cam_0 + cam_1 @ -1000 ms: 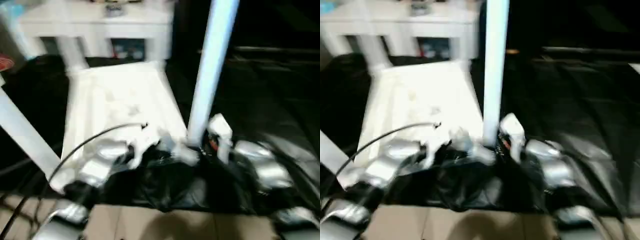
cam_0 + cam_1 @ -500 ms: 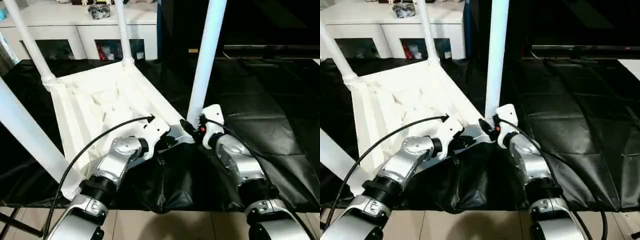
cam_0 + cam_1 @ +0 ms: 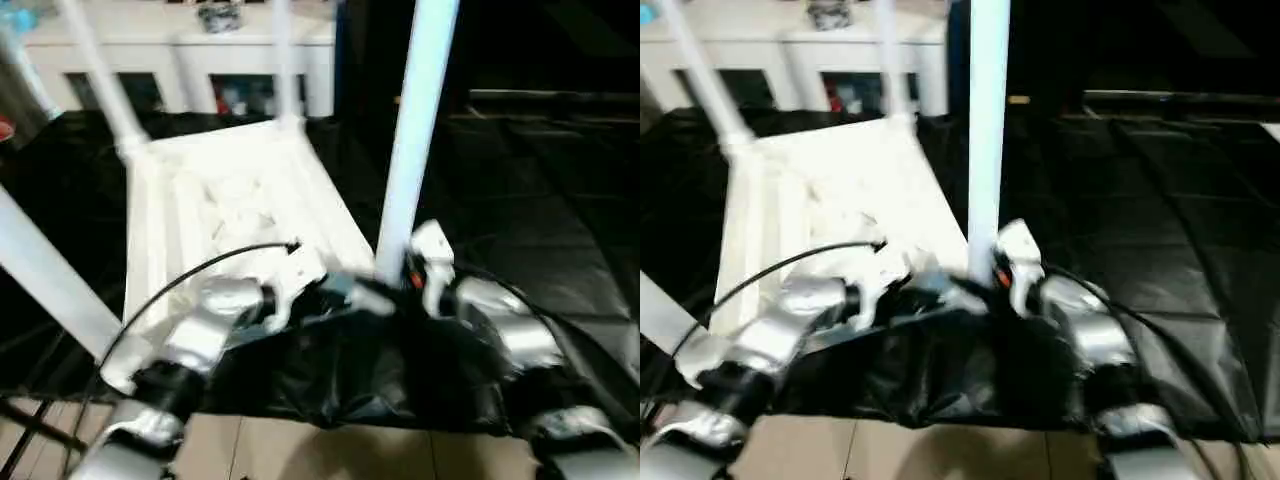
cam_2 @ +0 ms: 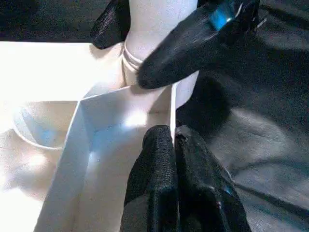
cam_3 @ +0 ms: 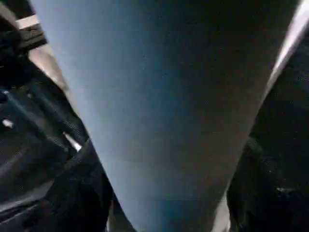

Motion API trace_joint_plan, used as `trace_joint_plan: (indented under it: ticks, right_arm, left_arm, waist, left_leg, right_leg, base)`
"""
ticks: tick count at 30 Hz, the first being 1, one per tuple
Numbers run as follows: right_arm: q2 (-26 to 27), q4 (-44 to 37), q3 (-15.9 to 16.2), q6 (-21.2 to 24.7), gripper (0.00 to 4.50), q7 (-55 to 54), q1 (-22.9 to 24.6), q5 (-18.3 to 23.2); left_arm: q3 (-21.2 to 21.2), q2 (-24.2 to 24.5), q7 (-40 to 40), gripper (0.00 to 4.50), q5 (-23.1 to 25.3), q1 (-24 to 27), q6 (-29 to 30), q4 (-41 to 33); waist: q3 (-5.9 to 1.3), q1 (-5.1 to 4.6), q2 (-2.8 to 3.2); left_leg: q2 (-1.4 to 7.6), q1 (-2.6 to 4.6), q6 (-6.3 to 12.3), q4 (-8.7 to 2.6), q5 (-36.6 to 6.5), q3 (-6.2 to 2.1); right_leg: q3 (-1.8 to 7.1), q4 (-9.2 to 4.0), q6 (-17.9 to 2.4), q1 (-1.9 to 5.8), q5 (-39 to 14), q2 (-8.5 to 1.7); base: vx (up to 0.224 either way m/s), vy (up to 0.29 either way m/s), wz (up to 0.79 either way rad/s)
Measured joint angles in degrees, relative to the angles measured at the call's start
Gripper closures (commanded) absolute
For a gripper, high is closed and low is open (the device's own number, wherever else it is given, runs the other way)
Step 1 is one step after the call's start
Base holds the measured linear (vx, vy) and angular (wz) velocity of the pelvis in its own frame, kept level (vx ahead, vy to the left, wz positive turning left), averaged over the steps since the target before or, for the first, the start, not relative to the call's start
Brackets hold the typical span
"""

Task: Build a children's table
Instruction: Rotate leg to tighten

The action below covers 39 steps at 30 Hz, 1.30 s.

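We see the white tabletop (image 3: 235,215) lying upside down on the black-draped table (image 3: 560,210), ribbed side up, with four white legs standing in its corner sockets. Our left gripper (image 4: 175,137) is pinched shut on the tabletop's thin edge wall, right beside the near right leg (image 3: 412,140). Our right gripper (image 3: 408,268) sits at that leg's base, its black fingers (image 4: 193,43) on either side of the tube; whether they squeeze it we cannot tell. A white cabinet (image 3: 200,50) stands behind.
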Motion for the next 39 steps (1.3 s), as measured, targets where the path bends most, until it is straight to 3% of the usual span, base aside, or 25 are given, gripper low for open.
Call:
trace_joint_plan:
  ticks: [7, 9, 12, 18, 27, 30, 35, 39]
  right_arm:
    - [-4.7, -5.1, 1.9, 2.6, 1.41, 11.2, 2.7, 3.0]
    - [-5.6, -6.1, 2.6, 3.5, 1.74, 13.7, 3.2, 3.9]
    - [-6.5, -7.2, 3.4, 4.1, 1.88, 15.6, 3.5, 4.1]
    - [-6.9, -8.4, 3.9, 4.5, 1.98, 16.9, 3.9, 4.1]
    - [-6.4, -10.6, 3.9, 4.8, 1.99, 16.0, 6.2, 4.1]
    - [-2.8, -8.1, 1.5, 3.2, 2.0, 8.0, 6.0, 3.2]
    - [4.0, -3.2, -1.7, 1.8, 2.01, -7.9, 3.8, 1.5]
    - [8.7, -1.3, -3.7, 1.2, 2.01, -18.3, 2.7, 0.3]
  left_arm:
    - [-0.9, 3.5, -6.9, 4.5, -1.9, 1.8, 0.0, -2.8]
    - [-1.1, 4.3, -8.7, 4.5, -2.5, 2.2, 0.1, -3.3]
    - [-1.5, 5.1, -10.6, 4.5, -2.8, 2.3, 0.2, -3.9]
    - [-1.6, 5.7, -11.9, 4.5, -3.0, 2.5, 0.3, -4.5]
    - [-2.1, 4.7, -10.7, 4.5, -3.0, 3.5, 0.4, -5.0]
    - [-0.9, 3.0, -4.7, 4.5, -1.7, 3.4, 0.4, -4.1]
    - [0.8, -0.5, 4.7, 4.5, 0.5, 2.6, 1.2, -2.0]
    - [1.4, -3.3, 10.3, 4.5, 2.4, 2.1, 2.2, -1.2]
  waist:
    - [0.04, 0.94, 0.0]
    - [0.04, 1.13, 0.0]
    - [0.04, 1.48, -0.01]
    - [0.04, 2.15, -0.01]
    - [0.03, 2.32, 0.0]
    - [0.01, 1.8, -0.06]
    - [0.03, -0.95, -0.07]
    - [-0.01, -1.58, -0.02]
  left_leg:
    - [0.03, -0.07, 0.01, -0.01, 0.0, 0.02]
    - [0.05, -0.07, 0.01, 0.02, 0.0, 0.04]
    - [0.05, -0.09, 0.01, 0.13, 0.0, 0.04]
    - [0.05, -0.09, 0.01, 0.18, 0.0, 0.05]
    - [0.04, -0.1, 0.01, 0.18, 0.0, 0.05]
    - [0.06, 0.05, -0.01, 0.34, 0.0, 0.05]
    - [0.0, 0.21, -0.05, 0.37, 0.0, -0.02]
    - [0.0, 0.15, -0.05, 0.32, 0.0, -0.06]
  right_leg:
    - [-0.01, 0.0, 0.0, -0.02, 0.0, -0.01]
    - [-0.01, 0.01, 0.0, -0.02, 0.0, 0.0]
    - [0.02, 0.03, 0.0, -0.02, 0.0, -0.01]
    - [0.05, 0.06, 0.0, 0.0, 0.0, -0.01]
    - [0.06, 0.07, 0.0, 0.01, 0.0, -0.02]
    - [0.1, 0.36, 0.2, 0.07, -0.1, -0.03]
    - [0.1, 0.4, 0.4, 0.06, -0.2, -0.03]
    - [0.08, 0.42, 0.4, 0.06, -0.2, -0.02]
  base:
    - [0.0, 0.0, 0.0]
    - [0.0, 0.0, 0.0]
    - [0.0, 0.0, 0.0]
    - [0.0, 0.0, 0.0]
    - [0.0, 0.0, 0.0]
    - [0.0, 0.0, 0.0]
    - [0.0, 0.0, 0.0]
    - [0.0, 0.0, 0.0]
